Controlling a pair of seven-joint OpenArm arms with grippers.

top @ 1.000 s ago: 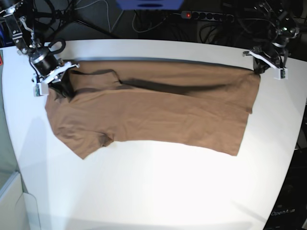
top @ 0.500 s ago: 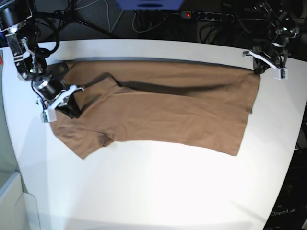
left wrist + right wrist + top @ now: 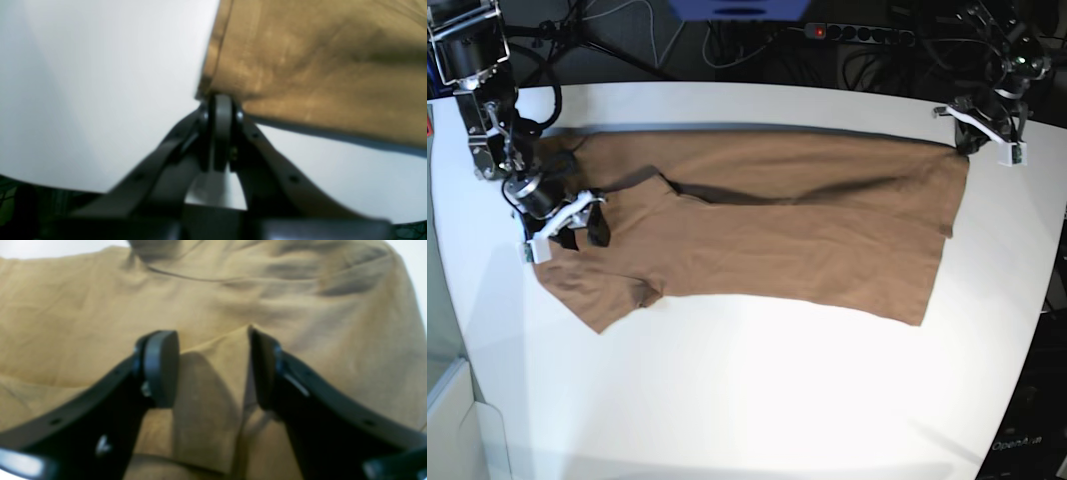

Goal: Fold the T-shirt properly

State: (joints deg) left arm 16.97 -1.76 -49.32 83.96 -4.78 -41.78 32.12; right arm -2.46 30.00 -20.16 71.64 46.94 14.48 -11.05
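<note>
The tan-brown T-shirt lies spread across the white table, its far long edge doubled over toward the middle. At its left end my right gripper hovers low over the cloth. In the right wrist view that gripper is open, and a raised fold of the T-shirt lies between its pads without being pinched. At the far right corner my left gripper is shut on the shirt. The left wrist view shows the left gripper clamped on the hem corner of the T-shirt.
A power strip and tangled cables run behind the table's back edge, beside a blue object. The table's curved right edge drops off near the left arm. White tabletop stretches in front of the shirt.
My right gripper carried the shirt's left shoulder area toward the front, then opened and let go of it. The left gripper has stayed put, still clamped on the corner.
</note>
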